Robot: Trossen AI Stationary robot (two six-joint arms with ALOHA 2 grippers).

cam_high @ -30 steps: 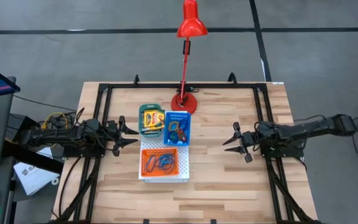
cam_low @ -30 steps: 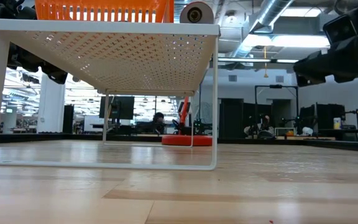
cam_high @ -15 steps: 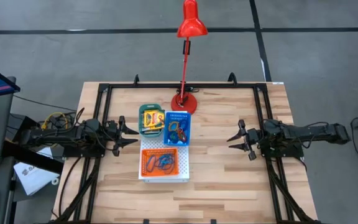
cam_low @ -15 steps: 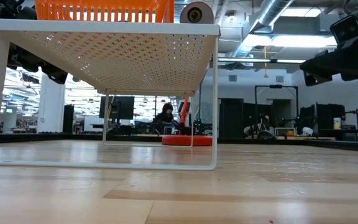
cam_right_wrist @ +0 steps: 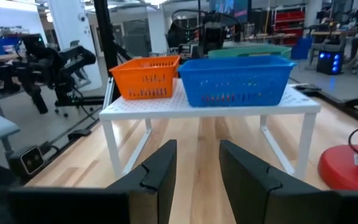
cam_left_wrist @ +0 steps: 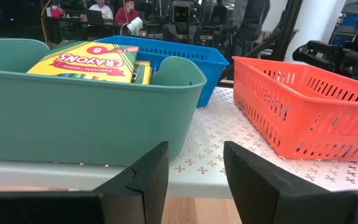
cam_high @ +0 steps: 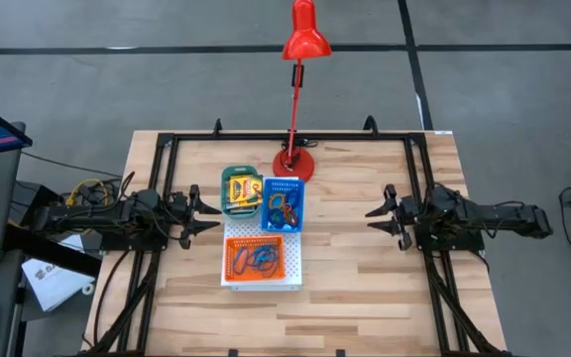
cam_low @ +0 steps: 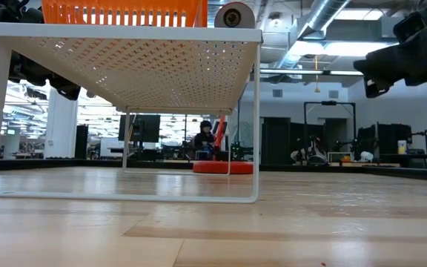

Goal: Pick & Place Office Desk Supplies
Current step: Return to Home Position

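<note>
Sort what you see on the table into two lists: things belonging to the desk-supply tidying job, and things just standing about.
Job: crayon boxes in the green bin; coloured loops in the blue bin and orange bin; white shelf under them; left claw and right claw, open, at the table's sides.
Just there: red lamp.

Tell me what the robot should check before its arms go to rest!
1. Left hand open, holding nothing: ok.
2. Right hand open, holding nothing: ok.
3. Green plastic bin with the yellow-and-green crayon boxes sitting on the white perforated metal shelf: ok.
4. Blue slotted plastic basket of small coloured loops on that shelf: ok.
5. Orange slotted plastic basket on that shelf: ok.
6. Tall red desk lamp clear of both arms: ok.
</note>
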